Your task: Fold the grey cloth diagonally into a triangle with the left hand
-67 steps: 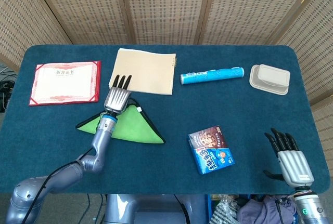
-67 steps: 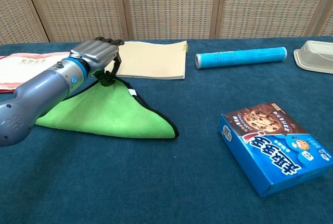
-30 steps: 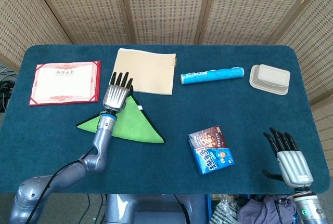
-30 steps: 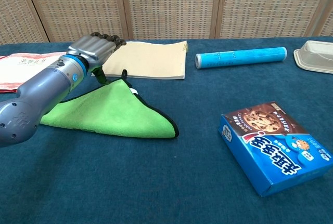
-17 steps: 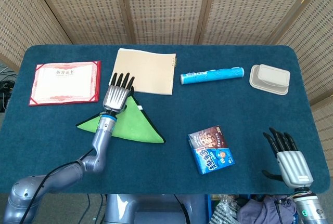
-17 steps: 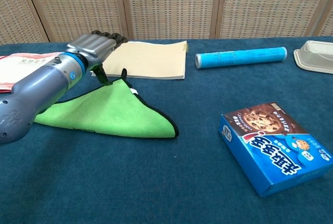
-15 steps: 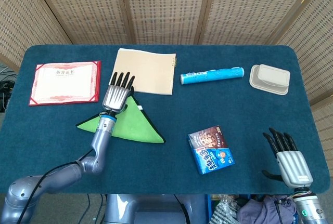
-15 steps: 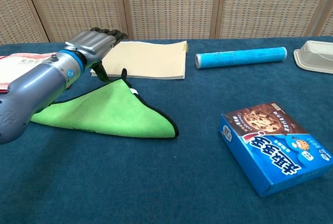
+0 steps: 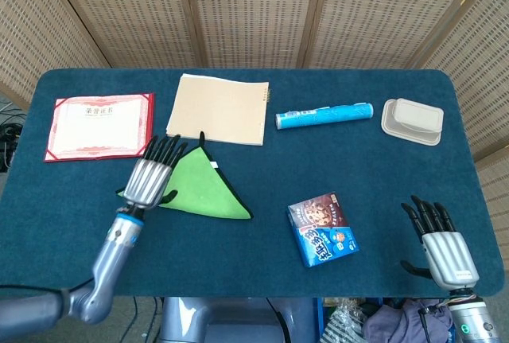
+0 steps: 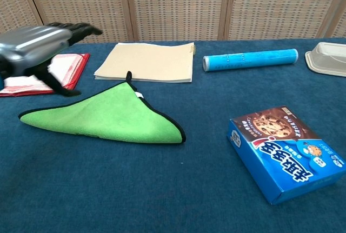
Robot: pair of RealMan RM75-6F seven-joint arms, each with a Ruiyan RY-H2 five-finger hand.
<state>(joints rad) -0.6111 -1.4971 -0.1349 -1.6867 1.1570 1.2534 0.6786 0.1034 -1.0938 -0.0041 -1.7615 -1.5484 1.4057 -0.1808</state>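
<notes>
The blue table (image 9: 262, 192) carries the whole scene, and the biggest change on it is the left arm, which half a second ago stretched across the cloth with its hand over the far tip and has now pulled back toward the robot and to the left. The cloth (image 9: 203, 188), green on its showing face though the task calls it grey, lies left of the table's middle as a flat triangle with a dark edge, its far tip just short of the tan notebook (image 9: 223, 108) and its outline the same as in the earlier pictures. I judge from this that the diagonal fold is made and let go, so the task looks finished or nearly so, with at most a smoothing press left. The left hand (image 9: 149, 173) now hangs above the cloth's left corner, fingers straight and spread, pointing away from the robot, holding nothing; in the chest view it (image 10: 38, 45) is raised clear of the fabric, in front of the red certificate (image 10: 64, 68). The right hand (image 9: 440, 241) sits at the near right edge, fingers apart and empty, where it was before, well apart from the cookie box (image 9: 322, 228)
</notes>
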